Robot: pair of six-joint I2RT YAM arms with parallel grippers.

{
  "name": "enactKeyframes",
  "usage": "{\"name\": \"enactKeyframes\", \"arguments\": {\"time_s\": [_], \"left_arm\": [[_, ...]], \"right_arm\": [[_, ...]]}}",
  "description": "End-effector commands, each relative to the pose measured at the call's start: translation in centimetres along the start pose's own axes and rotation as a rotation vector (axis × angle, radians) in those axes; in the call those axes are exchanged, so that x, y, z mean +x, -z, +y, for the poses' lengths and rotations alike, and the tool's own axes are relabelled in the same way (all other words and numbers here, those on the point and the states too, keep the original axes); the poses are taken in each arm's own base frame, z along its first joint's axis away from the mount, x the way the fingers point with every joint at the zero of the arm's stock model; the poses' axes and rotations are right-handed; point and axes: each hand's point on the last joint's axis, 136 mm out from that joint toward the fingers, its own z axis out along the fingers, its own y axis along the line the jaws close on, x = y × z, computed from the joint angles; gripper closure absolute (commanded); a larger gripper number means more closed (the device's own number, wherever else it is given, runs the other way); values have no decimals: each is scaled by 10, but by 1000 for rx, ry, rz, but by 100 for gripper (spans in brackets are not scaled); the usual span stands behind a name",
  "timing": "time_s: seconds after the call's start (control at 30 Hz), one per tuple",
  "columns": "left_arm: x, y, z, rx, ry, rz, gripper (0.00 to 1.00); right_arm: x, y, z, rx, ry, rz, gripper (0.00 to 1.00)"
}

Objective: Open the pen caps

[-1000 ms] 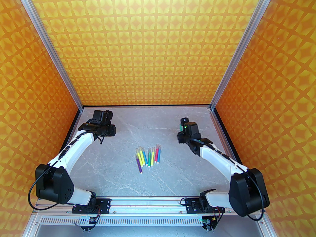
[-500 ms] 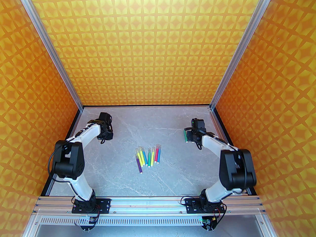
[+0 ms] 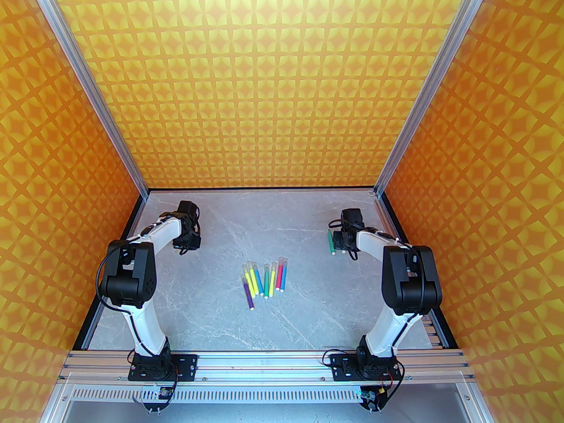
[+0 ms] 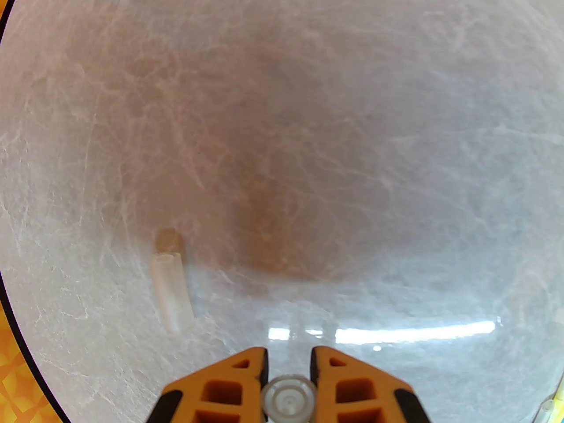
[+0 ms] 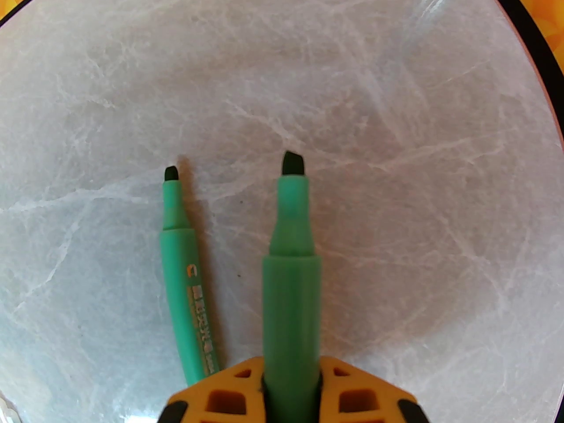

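Several capped pens (image 3: 264, 279) lie side by side mid-table, their clear pen caps (image 3: 250, 265) on the far ends. At the far left my left gripper (image 3: 187, 241) (image 4: 288, 356) is low over the table, shut on a clear cap (image 4: 288, 398) seen end-on. Another loose cap (image 4: 171, 290) lies on the table to its left. My right gripper (image 3: 344, 241) (image 5: 291, 364) at the far right is shut on an uncapped green pen (image 5: 291, 271), tip pointing away. A second uncapped green pen (image 5: 187, 289) (image 3: 330, 241) lies just left of it.
The grey marble table (image 3: 211, 306) has black edging and orange patterned walls on three sides. Both arms' raised elbows (image 3: 130, 276) (image 3: 410, 278) stand over the table's left and right sides. An aluminium rail (image 3: 264, 361) runs along the near edge.
Both arms have folded upward at the elbows, and their grippers have dropped close to the table. The right gripper moved outward to the right with the green pen.
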Motion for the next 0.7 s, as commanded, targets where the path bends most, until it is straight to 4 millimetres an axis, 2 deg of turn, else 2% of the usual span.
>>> {"name": "enactKeyframes", "arguments": {"time_s": [0.0, 0.67], "left_arm": [[-3, -4, 9, -25, -4, 13, 97], [2, -22, 18, -33, 8, 55, 87]], "right_arm": [[-5, -5, 0, -9, -20, 11, 98], [4, -18, 5, -29, -37, 61, 87]]}}
